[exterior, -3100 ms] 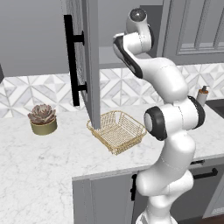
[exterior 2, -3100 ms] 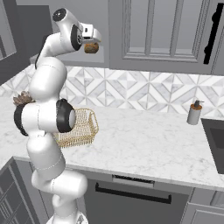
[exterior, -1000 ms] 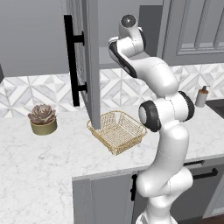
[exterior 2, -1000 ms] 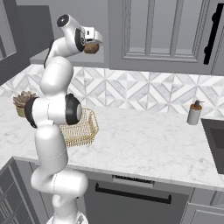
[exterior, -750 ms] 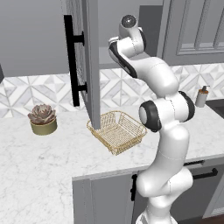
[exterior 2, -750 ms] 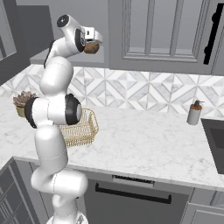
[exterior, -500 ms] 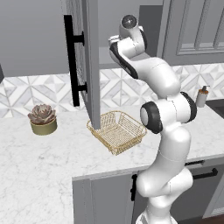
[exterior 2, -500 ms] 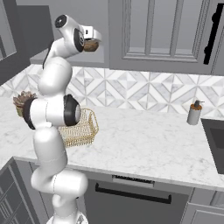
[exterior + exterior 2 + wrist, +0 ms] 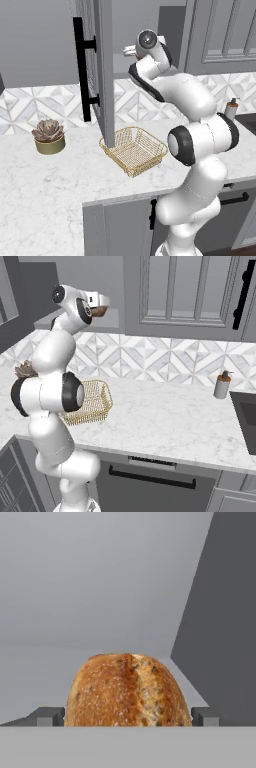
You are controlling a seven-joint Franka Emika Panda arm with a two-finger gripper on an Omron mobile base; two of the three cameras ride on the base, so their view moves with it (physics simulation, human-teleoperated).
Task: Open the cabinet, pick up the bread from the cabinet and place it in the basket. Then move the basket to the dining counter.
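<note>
Hand view: bread [image 9: 128, 689] sits dead ahead of the pincer [image 9: 128, 717], right between the two dark tips, one tip each side of the loaf, clamped. Pincer is closed on the bread, holding it. Loaf's score line runs roughly away from the camera, so its long axis looks to lie along the approach and the tips straddle its narrower width; judgement only, the far end is hidden. Bread is held off the cabinet [image 9: 102, 75] shelf floor, grey back wall behind it, a darker side wall to one side of the loaf in this view.

Left base view: cabinet door already swung open, black bar handle [image 9: 80, 70] facing out. Arm reaches up into the opening beside the door, wrist at shelf height. Basket [image 9: 133, 149] is on the desk [image 9: 45, 185] straight below the cabinet opening, just beside the door's lower edge, nothing in it. Potted succulent [image 9: 48, 136] is on the desk well clear of the basket, on the far side of the door.

Right base view: bread [image 9: 99, 310] shows as a brown lump at the pincer [image 9: 102, 303]; basket [image 9: 92, 401] below, partly behind the arm. Soap bottle [image 9: 220, 386] well apart from the basket.

Step in hand: taking the held bread out of the cabinet. Next move likely carry it out towards the basket.
</note>
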